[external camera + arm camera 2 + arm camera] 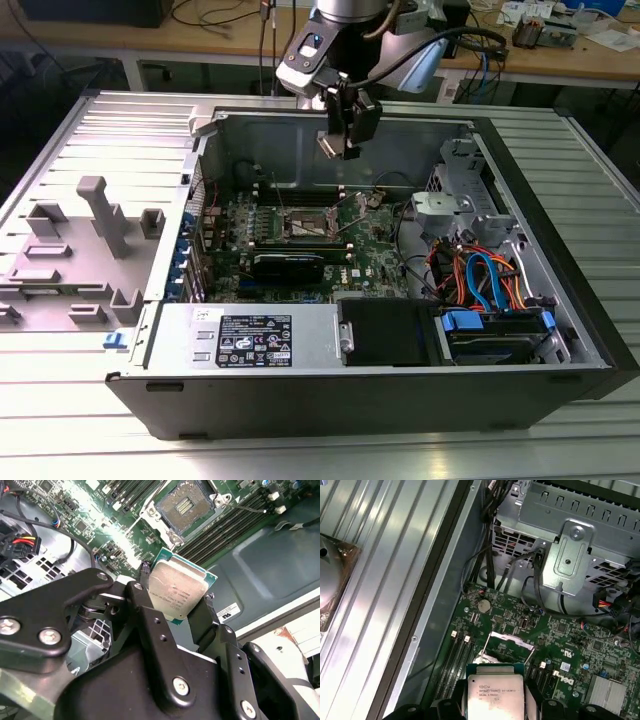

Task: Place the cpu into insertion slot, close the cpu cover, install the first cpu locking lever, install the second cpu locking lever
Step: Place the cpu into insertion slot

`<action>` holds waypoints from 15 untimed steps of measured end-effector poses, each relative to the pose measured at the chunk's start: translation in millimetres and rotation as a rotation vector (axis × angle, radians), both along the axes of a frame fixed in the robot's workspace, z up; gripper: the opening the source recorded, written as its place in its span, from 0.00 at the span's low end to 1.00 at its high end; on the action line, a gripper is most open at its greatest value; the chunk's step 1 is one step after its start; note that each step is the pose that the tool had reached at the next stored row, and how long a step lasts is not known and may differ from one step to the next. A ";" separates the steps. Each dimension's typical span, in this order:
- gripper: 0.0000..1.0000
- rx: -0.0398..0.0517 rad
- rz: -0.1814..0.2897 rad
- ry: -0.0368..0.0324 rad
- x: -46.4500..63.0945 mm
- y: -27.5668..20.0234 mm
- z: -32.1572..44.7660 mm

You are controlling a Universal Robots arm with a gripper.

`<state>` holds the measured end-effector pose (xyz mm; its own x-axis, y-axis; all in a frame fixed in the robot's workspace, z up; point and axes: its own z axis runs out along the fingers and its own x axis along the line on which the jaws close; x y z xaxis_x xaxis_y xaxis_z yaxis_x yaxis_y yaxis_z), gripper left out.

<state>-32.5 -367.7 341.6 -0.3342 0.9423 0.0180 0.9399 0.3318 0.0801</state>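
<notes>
The cpu is being gripped flat by two opposite edges, its dull metal lid and printed face being shown to the cameras in both wrist views and its green rim being left exposed beyond the black fingers. The gripper is being kept clenched on it, with no gap showing between pads and chip. The chip is being carried in the air inside the open computer case, above the green circuit board and well apart from it. The insertion slot is lying uncovered below and a little to one side, between banks of long memory slots, its field of contacts being left bare. The part is being judged light, stiff and smooth-sided, so a slip under a loose pinch is being considered possible. It is also being judged fragile on its underside, which is being hidden here, so the edges are being treated as the proper place to hold it.
</notes>
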 end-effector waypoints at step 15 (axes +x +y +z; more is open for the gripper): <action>0.55 -0.0023 -0.155 0.0016 -1.4 0.0 -5.1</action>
<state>-33.9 -367.7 336.6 -0.1846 0.9827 0.0161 0.9801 0.1828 0.0779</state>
